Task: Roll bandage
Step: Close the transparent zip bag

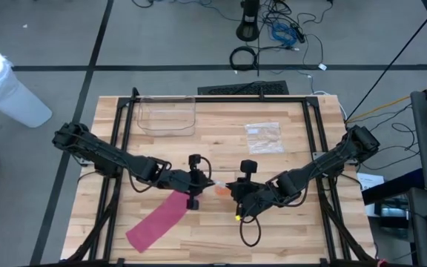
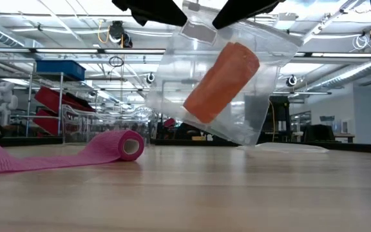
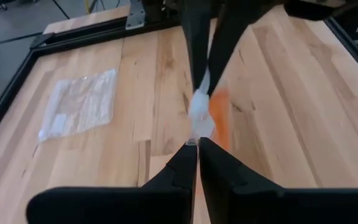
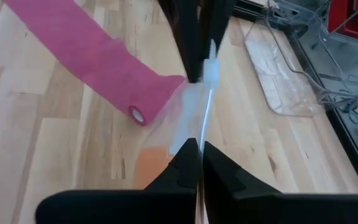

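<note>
Bag: you see a clear plastic bag [image 2: 237,84] hanging above the worktop [image 1: 295,230] centre, with an orange roll [image 2: 221,82] inside.
Left claw [image 3: 197,142]: pressed together, pinching one top edge of the bag.
Right claw [image 4: 200,144]: pressed together, pinching the other top edge.
Bandage: your pink bandage [image 2: 76,151] lies partly unrolled on the worktop, just beside the bag.
Far side: an empty bag [image 1: 263,136] lies flat.

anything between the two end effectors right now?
Yes: a clear bag with an orange roll inside, pinched by left end effector and right end effector; low view.
</note>
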Robot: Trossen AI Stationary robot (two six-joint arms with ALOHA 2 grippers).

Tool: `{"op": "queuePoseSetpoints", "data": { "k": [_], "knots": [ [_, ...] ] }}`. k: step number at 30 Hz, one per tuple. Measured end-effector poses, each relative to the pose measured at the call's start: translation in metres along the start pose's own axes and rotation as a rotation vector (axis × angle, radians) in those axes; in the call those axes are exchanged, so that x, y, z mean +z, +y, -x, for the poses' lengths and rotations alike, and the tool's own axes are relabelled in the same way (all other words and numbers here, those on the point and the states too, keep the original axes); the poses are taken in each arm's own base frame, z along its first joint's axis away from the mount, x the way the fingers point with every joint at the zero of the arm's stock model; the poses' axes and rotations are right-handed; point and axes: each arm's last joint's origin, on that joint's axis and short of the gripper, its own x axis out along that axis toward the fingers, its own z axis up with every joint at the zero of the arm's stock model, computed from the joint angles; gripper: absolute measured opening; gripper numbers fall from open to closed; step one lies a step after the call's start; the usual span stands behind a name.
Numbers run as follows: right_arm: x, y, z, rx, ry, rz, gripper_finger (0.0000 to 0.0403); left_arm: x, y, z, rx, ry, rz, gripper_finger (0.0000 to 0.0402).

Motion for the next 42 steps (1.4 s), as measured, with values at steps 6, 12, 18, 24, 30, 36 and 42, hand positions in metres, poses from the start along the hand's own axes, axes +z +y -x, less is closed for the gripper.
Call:
{"op": "queuePoseSetpoints", "data": {
  "k": [6, 12, 18, 24, 30, 36, 42],
  "knots": [
    [0.000, 0.000, 0.000, -0.004, 0.000, 0.001, 0.0000, -0.006, 0.002, 0.000, 0.072, 0.060, -0.009, 0.0025],
    [-0.001, 0.000, 0.000, -0.006, 0.007, 0.003, 0.0000, -0.006, 0.003, 0.000, 0.037, 0.057, -0.004, 0.0053],
    [-0.001, 0.001, 0.000, 0.019, 0.008, -0.013, 0.0000, -0.001, -0.001, 0.000, 0.000, 0.009, -0.022, 0.0126],
    [0.000, 0.001, 0.000, 0.044, 0.008, -0.017, 0.0000, -0.001, 0.001, 0.000, 0.004, 0.012, -0.030, 0.0133],
    [0.000, 0.001, 0.000, 0.047, 0.008, -0.017, 0.0000, -0.001, 0.002, -0.001, 0.003, 0.012, -0.036, 0.0078],
    [0.000, 0.001, 0.000, 0.048, 0.008, -0.017, 0.0000, 0.002, -0.001, -0.004, -0.031, -0.032, -0.028, 0.0037],
    [0.000, -0.001, -0.003, 0.086, 0.023, -0.039, 0.0000, -0.004, -0.008, -0.018, -0.091, -0.023, -0.105, 0.0031]
  ]
}}
